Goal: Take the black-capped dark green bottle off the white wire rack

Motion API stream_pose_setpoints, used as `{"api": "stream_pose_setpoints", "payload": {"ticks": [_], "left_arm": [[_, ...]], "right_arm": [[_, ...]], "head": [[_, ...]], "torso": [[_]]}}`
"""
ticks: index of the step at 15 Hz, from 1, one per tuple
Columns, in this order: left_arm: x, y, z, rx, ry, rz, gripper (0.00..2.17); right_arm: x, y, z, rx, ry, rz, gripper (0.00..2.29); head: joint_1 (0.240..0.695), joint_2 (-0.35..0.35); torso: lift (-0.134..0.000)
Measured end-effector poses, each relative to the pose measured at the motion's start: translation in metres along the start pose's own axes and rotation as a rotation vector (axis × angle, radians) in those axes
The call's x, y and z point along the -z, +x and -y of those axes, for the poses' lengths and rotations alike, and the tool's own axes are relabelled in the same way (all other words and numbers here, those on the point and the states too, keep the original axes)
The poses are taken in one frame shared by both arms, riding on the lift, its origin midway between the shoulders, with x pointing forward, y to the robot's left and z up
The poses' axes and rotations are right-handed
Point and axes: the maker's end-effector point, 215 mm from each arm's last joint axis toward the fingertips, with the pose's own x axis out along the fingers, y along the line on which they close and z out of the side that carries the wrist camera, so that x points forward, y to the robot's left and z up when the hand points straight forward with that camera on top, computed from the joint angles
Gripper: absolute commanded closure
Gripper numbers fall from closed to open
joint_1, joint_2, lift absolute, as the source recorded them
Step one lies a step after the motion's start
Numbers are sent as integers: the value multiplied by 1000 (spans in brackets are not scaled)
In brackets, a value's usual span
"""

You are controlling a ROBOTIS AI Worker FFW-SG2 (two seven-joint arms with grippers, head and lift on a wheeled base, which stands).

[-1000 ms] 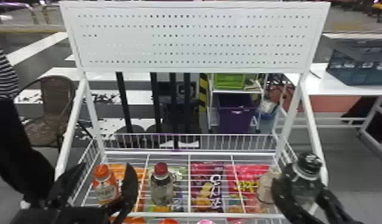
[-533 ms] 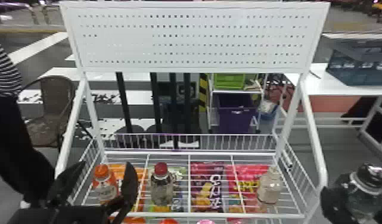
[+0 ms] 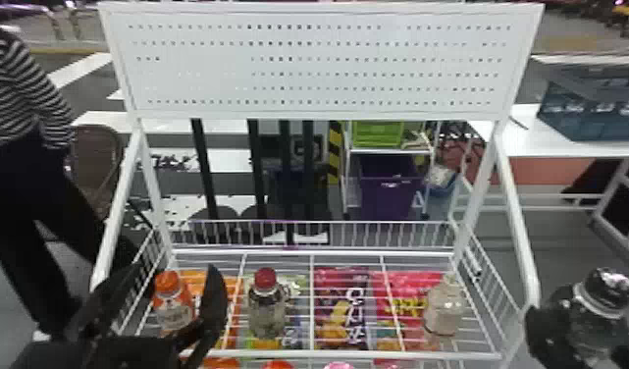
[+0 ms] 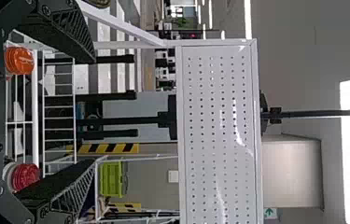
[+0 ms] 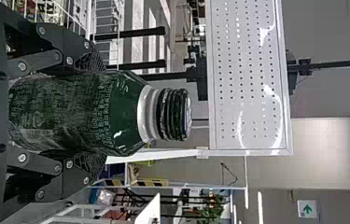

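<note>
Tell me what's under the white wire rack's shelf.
Through the white wire rack, an orange packet, a purple and a pink show. The red-capped bottle hides part of a multicoloured packet; anything beneath the packets is covered.

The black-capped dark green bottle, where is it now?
In the head view, the bottle is at the lower right, held in the right gripper, to the right of the white wire rack.

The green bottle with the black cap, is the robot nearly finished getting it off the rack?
Nearly, or maybe all finished! The green bottle is already off the rack, out past its right side. It's in hand now: the right end effector has a finger on each side of it. Nothing is left to lift; it just isn't put down anywhere yet.
</note>
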Motion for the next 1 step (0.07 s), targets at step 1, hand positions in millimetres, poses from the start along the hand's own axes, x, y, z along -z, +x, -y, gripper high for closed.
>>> {"api": "stream_pose_setpoints", "payload": {"ticks": [1], "left_arm": [[0,1,0,0,0,1,137]], "right_arm": [[0,0,0,0,0,-1,1453]], "head": [[499,0]], "torso": [[0]]}}
